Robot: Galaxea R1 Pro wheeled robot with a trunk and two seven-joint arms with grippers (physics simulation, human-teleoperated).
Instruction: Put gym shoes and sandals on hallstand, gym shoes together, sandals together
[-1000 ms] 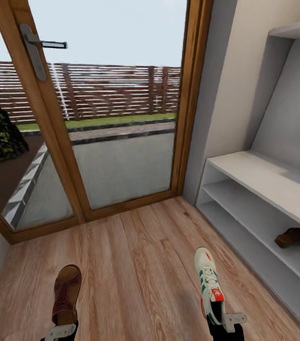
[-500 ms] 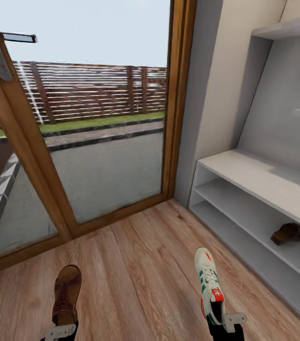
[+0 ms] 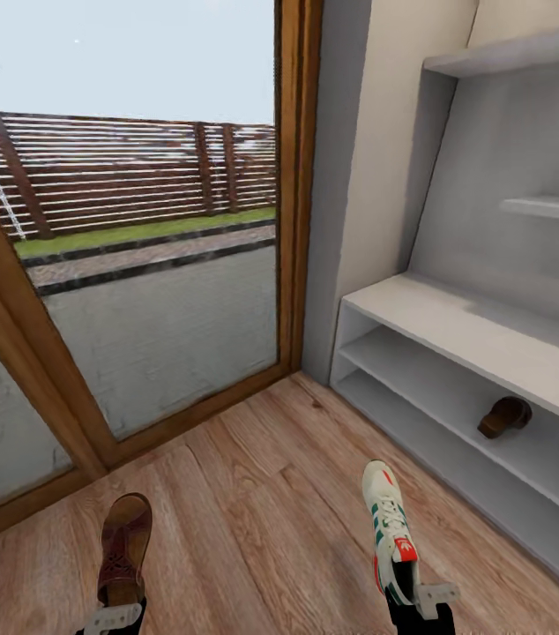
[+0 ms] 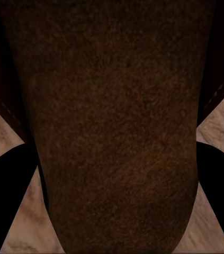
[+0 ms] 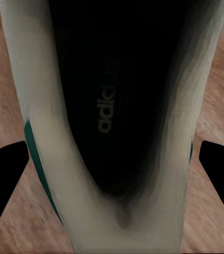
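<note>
My left gripper (image 3: 112,617) is clamped on the heel of a flat dark-brown leather sandal (image 3: 124,549); my right gripper (image 3: 421,600) is clamped on a white green-striped lace-up sneaker (image 3: 390,527). Heel grips keep the toes forward for shelving. The second sandal (image 3: 504,415) lies on the pale grey hallstand (image 3: 456,322), lower shelf.

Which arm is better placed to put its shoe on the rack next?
Right, probably. The rack stands on the robot's right, nearest the right gripper holding the sneaker. The left gripper with the sandal is farther.

Sandal (image 3: 123,549) and sneaker (image 3: 391,527) held; sandal (image 3: 504,415) shelved.
</note>
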